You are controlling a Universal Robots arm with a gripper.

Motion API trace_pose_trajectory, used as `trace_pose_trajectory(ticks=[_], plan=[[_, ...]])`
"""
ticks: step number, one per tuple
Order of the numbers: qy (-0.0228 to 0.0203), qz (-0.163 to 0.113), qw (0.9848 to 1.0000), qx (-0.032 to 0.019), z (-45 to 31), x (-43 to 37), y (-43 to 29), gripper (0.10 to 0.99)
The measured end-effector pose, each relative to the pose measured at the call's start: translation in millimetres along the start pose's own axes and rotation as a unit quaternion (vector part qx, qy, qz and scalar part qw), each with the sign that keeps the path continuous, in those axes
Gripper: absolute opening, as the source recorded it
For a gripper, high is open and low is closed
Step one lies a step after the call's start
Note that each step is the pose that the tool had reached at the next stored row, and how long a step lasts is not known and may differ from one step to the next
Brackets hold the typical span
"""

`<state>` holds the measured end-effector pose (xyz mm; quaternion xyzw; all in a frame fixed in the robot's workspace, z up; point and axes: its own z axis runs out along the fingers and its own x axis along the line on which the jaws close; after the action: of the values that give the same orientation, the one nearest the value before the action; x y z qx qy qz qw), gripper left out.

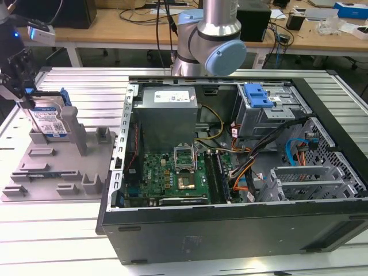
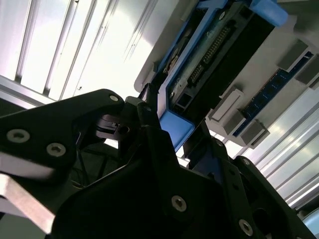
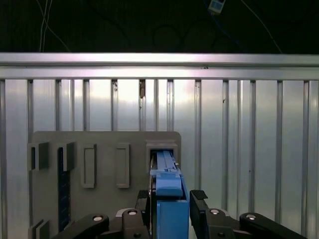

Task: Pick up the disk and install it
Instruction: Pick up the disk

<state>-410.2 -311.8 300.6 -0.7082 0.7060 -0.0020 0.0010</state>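
The disk (image 1: pixel 50 119), silver with a blue-and-white label and a blue frame, stands on edge in a slot at the back of the grey tray (image 1: pixel 52 172), at the exterior view's far left. My gripper (image 1: pixel 27 99) reaches down over its top edge. In the first wrist view the black fingers (image 3: pixel 198 199) press on either side of the disk's blue edge (image 3: pixel 167 184), so the gripper (image 3: pixel 170 203) is shut on it. The disk's lower end sits in the tray (image 3: pixel 104 164). In the second wrist view the disk's connector side (image 2: pixel 214 55) shows beside a fingertip (image 2: pixel 152 92).
The open computer case (image 1: pixel 230 224) fills the middle and the exterior view's right, with a motherboard (image 1: pixel 172 172), cables and a drive bay with a blue latch piece (image 1: pixel 257 96) at the back. The arm's base (image 1: pixel 207 40) stands behind the case. Ribbed metal tabletop (image 1: pixel 57 230) lies around the tray.
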Motion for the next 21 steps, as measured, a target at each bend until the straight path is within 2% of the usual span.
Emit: trace_pose_trajectory(ticks=[8, 9, 10, 11, 21], plan=[[0.0, 0.0, 1.0, 0.0, 2.6, 0.0, 0.0, 0.459], [0.0, 0.0, 1.0, 0.0, 2.6, 0.0, 0.0, 0.443], [0.0, 0.0, 1.0, 0.0, 2.6, 0.0, 0.0, 0.376], [0.0, 0.0, 1.0, 0.0, 2.7, 0.0, 0.0, 0.369], [0.0, 0.0, 1.0, 0.0, 3.0, 0.0, 0.0, 0.369]])
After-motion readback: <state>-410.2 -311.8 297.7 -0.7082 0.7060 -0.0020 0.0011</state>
